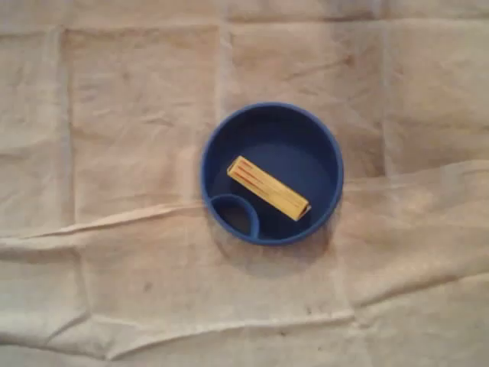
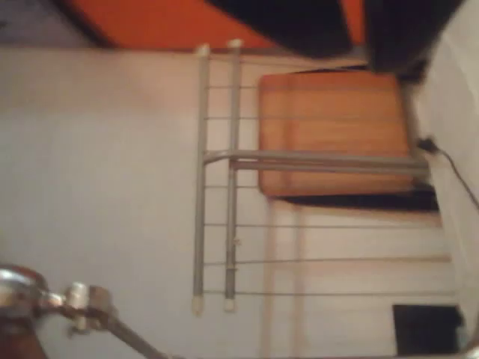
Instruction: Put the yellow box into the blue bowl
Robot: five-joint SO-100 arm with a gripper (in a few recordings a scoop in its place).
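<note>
Whether the claw stood apart or together could not be told, nor where it hung. The yellow box (image 1: 269, 188) lay slantwise inside the blue bowl (image 1: 284, 140), in its larger compartment, on creased cloth (image 1: 114, 115).

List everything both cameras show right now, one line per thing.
yellow box: one, yellow with red lines, lying flat and diagonal in the bowl's large compartment
blue bowl: one, blue, mid-cloth in the overhead view; small pocket at its lower left holds nothing
cloth: one, beige, creased, under the bowl
metal rack: one, grey, centre of the wrist view
wooden panel: one, brown, right of the rack's uprights
shiny metal piece: one, silver, lower left of the wrist view, blurred
orange and black shapes: top edge of the wrist view, too blurred to identify
</note>
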